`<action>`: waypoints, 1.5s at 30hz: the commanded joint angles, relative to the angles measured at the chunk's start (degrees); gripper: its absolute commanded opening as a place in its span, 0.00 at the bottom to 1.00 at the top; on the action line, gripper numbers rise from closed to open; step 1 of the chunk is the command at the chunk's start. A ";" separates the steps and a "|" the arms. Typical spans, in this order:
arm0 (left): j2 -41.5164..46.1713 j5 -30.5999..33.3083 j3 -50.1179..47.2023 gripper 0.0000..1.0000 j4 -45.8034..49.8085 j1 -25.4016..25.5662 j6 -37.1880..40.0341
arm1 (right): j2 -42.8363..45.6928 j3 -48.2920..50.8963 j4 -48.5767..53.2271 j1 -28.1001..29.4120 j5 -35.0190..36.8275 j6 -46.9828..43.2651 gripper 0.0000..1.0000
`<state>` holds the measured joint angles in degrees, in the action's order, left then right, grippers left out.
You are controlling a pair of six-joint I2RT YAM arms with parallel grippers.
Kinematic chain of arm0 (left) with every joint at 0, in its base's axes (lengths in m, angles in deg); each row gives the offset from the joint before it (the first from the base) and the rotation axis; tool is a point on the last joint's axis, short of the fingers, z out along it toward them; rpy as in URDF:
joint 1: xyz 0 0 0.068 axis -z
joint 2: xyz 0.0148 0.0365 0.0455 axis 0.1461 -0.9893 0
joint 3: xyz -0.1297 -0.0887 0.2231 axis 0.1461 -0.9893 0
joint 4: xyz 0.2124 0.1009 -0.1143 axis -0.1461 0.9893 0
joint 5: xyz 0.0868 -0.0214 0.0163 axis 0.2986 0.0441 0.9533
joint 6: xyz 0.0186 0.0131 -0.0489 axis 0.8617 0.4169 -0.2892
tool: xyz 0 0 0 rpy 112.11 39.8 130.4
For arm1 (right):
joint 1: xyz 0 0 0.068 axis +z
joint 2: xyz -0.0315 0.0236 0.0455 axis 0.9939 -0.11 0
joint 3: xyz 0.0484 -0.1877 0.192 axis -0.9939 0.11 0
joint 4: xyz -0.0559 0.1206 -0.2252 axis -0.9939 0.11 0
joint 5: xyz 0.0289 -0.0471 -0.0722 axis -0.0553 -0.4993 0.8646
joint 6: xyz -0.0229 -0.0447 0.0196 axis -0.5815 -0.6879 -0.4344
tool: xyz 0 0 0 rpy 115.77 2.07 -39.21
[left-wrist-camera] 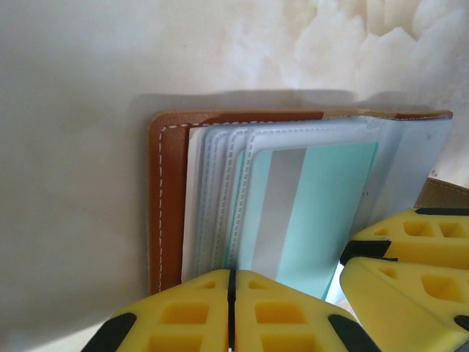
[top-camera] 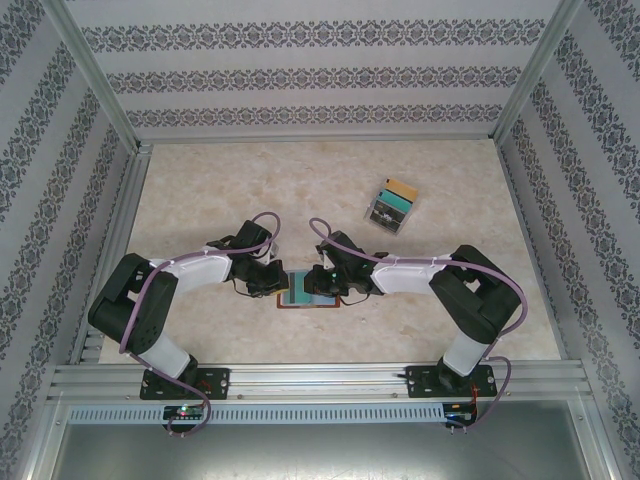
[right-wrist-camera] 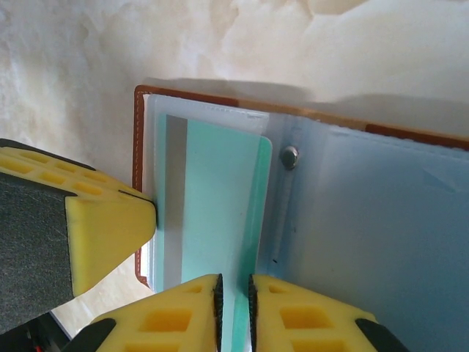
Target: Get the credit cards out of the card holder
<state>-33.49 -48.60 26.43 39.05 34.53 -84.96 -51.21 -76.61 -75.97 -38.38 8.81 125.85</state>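
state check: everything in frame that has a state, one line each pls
card holder: open, flat on the table
teal card: in the holder, not out yet
left gripper: shut, tips at the holder's edge
right gripper: part open around the teal card's edge
clear box: on the table, cards inside, untouched

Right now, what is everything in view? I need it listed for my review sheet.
card holder: one, brown with pale blue-grey pockets, lying open on the table between the grippers
credit card: one plainly seen, teal with a grey stripe, in a holder pocket
clear box: one, holding coloured cards, far right part of the table
table: one, beige marble
left gripper: one, yellow fingers, shut, at the holder's edge
right gripper: one, yellow fingers, part open around the credit card's edge
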 commanded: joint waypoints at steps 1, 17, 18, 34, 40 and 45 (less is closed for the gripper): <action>-2.10 2.21 -1.28 0.09 2.19 -0.29 -0.34 | -0.45 0.08 -0.33 -0.66 -0.54 1.07 0.21; -2.27 1.79 -0.86 0.07 2.09 -0.28 -0.34 | -3.13 -0.94 -1.03 -1.23 -2.67 1.66 0.18; -2.19 1.79 -1.00 0.07 2.17 -0.28 -0.34 | -3.03 -0.77 -1.17 -1.26 -2.65 1.64 0.17; -2.36 3.18 -0.16 0.05 4.12 -0.24 0.65 | 2.06 4.12 -2.02 -4.69 -3.09 1.49 0.00; -2.98 2.62 0.15 0.03 3.94 -0.29 0.81 | -0.13 2.71 -3.59 -3.97 -4.93 1.29 0.21; -3.22 2.51 0.15 0.00 4.07 -0.29 0.93 | -2.73 2.56 -6.16 -3.90 -6.02 2.51 0.22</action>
<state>-34.35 -49.25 27.20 39.07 34.53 -85.11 -51.89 -73.42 -80.45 -42.67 3.93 127.80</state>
